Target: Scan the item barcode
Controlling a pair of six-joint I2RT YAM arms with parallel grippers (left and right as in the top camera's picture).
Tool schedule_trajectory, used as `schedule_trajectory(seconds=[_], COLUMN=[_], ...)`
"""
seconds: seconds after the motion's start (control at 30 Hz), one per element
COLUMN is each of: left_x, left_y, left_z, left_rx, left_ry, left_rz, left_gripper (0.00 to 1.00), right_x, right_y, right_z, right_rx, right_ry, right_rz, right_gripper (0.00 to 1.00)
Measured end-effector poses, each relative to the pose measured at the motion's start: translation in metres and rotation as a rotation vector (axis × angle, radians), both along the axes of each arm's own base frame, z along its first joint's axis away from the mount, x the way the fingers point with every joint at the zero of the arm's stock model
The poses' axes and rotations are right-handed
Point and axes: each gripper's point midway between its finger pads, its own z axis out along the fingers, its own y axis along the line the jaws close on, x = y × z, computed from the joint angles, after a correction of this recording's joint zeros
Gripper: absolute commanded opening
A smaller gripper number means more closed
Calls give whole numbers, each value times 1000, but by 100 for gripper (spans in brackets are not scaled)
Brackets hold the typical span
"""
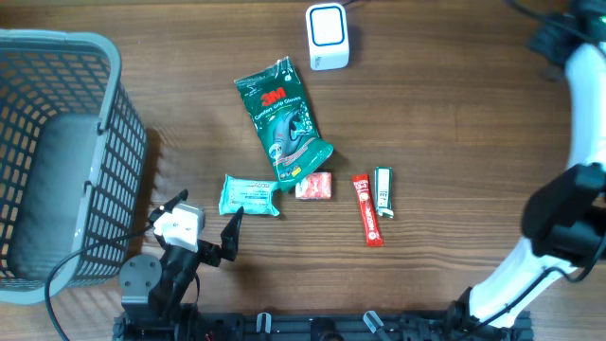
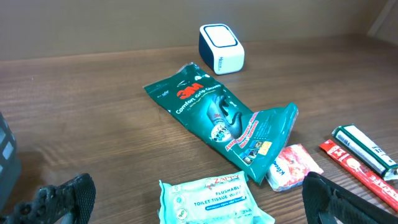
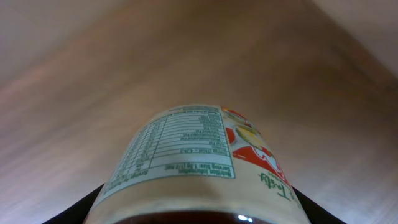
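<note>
I see a mock shop checkout: wooden table, grey basket, white scanner, pack of gloves, pack of wipes.

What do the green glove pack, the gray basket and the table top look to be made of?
Green glove pack: thin plastic film, glossy; it creases and catches light.
Gray basket: likely moulded plastic, matte; uniform open lattice walls.
Table top: wood or wood-look laminate, satin; grain streaks show, which one is unclear.

One basket, one scanner, one bottle, three packets, two slim sticks.
</note>
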Motion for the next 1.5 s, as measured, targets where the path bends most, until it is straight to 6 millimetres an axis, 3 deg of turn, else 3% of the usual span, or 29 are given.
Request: schedule_trajectory(seconds=[0.1, 0.17, 0.27, 0.4, 0.43, 0.47, 0.53, 0.57, 0.6, 0.77, 0.8, 0.87, 0.93, 1.0, 1.07, 1.13, 1.17, 1.2, 1.3, 1.37, 1.5], left_x=[0, -1, -3, -4, -4, -4, -4, -5, -5, -5, -5, -5, -5, -5, -5, -5, -6, -6, -6, -6, -6], left_y=[0, -1, -8, -10, -11, -11, -11, -11, -11, -12, -12, -12, -12, -12, -12, -13, -12, -12, -12, -12, -12], left_z=[-3, -7, -7, -7, -7, -7, -7, -7, -7, -7, -7, -7, -7, -7, -7, -8, -9, -10, -11, -11, -11], left_rx=[-7, -18, -40, -44, -45, -45, -45, -46, -46, -47, -47, -47, -47, -48, -48, -48, -48, -48, -48, -48, -48], left_ry=[12, 26, 33, 34, 34, 34, 34, 34, 34, 35, 35, 35, 35, 36, 37, 38, 45, 50, 52, 53, 52], left_rz=[2, -3, -40, -54, -56, -57, -57, -60, -60, -63, -64, -64, -64, -66, -67, -67, -67, -67, -67, -67, -67], left_gripper=[100, 100, 100, 100, 100, 100, 100, 100, 100, 100, 100, 100, 100, 100, 100, 100, 100, 100, 100, 100, 100], right_x=[-36, -68, -98, -112, -116, -120, -130, -134, -136, -128, -124, -118, -113, -112, -115, -124, -136, -145, -179, -183, -188], right_y=[-56, -89, -110, -122, -126, -129, -133, -135, -136, -117, -115, -111, -105, -86, -41, 17, 59, 88, 157, 190, 261], right_z=[-33, -67, -114, -132, -133, -133, -134, -135, -135, -134, -127, -101, -53, 4, 71, 115, 134, 143, 150, 147, 107], right_rx=[68, 126, 234, 302, 311, 316, 336, 349, 364, 516, 528, 520, 475, 432, 394, 386, 403, 416, 473, 487, 531], right_ry=[75, 153, 235, 239, 235, 233, 238, 237, 228, 165, 139, 84, -4, -90, -174, -203, -196, -185, -93, -42, 135], right_rz=[-125, -213, -280, -313, -323, -334, -353, -361, -359, -255, -239, -213, -192, -159, -85, 17, 87, 142, 279, 386, 609], right_gripper=[37, 38, 44, 44, 45, 53, 76, 93, 100, 100, 100, 100, 100, 100, 100, 100, 100, 100, 100, 100, 100])
